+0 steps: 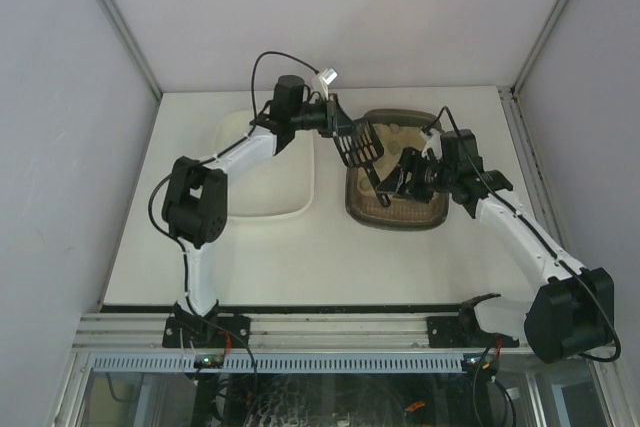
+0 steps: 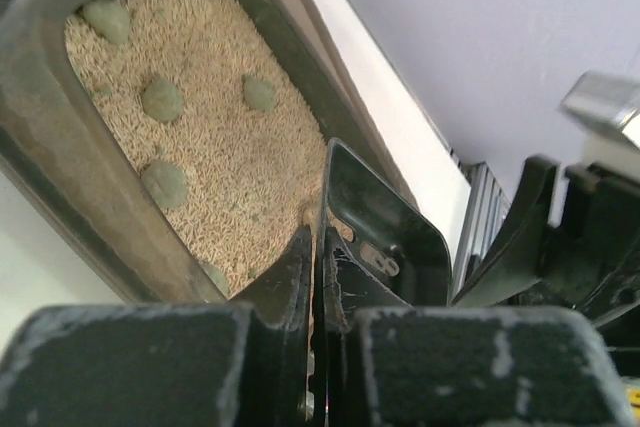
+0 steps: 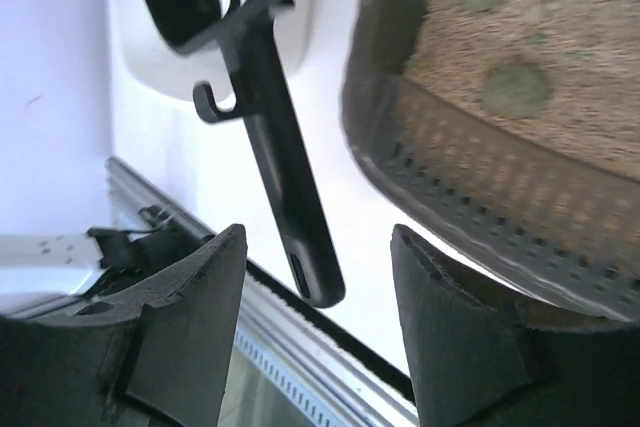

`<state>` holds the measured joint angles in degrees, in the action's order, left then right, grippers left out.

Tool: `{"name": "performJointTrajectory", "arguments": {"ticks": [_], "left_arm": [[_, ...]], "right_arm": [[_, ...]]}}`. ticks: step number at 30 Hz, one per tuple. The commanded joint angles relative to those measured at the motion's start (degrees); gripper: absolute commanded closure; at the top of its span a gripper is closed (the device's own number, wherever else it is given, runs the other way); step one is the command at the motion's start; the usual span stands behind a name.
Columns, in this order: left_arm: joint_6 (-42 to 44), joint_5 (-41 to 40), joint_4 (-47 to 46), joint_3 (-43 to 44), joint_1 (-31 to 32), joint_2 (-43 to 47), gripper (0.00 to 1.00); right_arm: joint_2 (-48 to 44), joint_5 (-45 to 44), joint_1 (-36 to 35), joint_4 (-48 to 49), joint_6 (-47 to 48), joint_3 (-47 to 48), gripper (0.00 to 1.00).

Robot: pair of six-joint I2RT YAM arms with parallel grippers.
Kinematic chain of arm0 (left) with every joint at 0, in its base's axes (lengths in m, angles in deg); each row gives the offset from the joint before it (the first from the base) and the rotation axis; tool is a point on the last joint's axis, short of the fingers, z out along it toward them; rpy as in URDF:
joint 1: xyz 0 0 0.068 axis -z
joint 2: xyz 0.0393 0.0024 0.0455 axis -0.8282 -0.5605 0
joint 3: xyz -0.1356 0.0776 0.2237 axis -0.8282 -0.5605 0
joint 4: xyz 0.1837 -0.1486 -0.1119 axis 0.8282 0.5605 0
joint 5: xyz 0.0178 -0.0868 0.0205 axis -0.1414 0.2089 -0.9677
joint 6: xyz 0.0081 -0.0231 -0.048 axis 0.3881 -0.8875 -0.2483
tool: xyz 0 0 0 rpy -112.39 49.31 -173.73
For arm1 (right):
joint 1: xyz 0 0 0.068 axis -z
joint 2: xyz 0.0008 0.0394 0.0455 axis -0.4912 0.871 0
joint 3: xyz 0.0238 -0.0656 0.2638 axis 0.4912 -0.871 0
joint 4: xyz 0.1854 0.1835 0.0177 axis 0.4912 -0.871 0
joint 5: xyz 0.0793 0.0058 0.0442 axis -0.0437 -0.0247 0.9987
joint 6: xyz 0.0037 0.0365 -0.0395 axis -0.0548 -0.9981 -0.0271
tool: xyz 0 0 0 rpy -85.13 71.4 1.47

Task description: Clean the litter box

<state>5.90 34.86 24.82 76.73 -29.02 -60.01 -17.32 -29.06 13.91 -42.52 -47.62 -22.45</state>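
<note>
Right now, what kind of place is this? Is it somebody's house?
Probably not a house. It looks like a robot test booth: plain pale walls close in a white table, and two arms are bolted to a metal rail. Only the litter box and a white tub are set out.

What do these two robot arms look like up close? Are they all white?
No. Both arms have white links with bulky black joints and thin black cables looping alongside. The fingers are matte black, blocky and scuffed, with flat inner faces.
</note>
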Motion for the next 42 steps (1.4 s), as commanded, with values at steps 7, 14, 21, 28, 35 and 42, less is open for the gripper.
{"name": "performJointTrajectory", "arguments": {"ticks": [7, 14, 21, 28, 35, 42], "left_arm": [[-11.8, -0.8, -17.7, -3.6, -0.1, 5.1, 1.00], [-11.9, 0.4, -17.7, -4.6, 0.4, 5.1, 1.00], [-11.5, -1.1, -16.6, -3.8, 0.0, 4.7, 0.98], [-5.4, -34.7, 10.6, 2.8, 0.4, 8.5, 0.00], [-13.2, -48.0, 14.7, 0.9, 3.4, 9.8, 0.00], [-17.9, -46.8, 19.0, 6.3, 4.8, 4.6, 0.00]], "right_arm": [[0.2, 14.2, -1.0, 24.1, -12.0, -6.1, 0.41], [3.1, 14.2, -0.9, 27.6, -13.1, -6.1, 0.60], [1.3, 9.0, -1.3, 22.3, -12.5, -6.1, 1.00], [-1.3, -10.2, -0.5, -10.8, -8.6, 2.3, 1.00], [8.5, -19.6, -0.1, -27.4, -5.3, 14.1, 1.00], [19.4, -19.2, -0.4, -30.0, -2.8, 20.2, 1.00]]}}
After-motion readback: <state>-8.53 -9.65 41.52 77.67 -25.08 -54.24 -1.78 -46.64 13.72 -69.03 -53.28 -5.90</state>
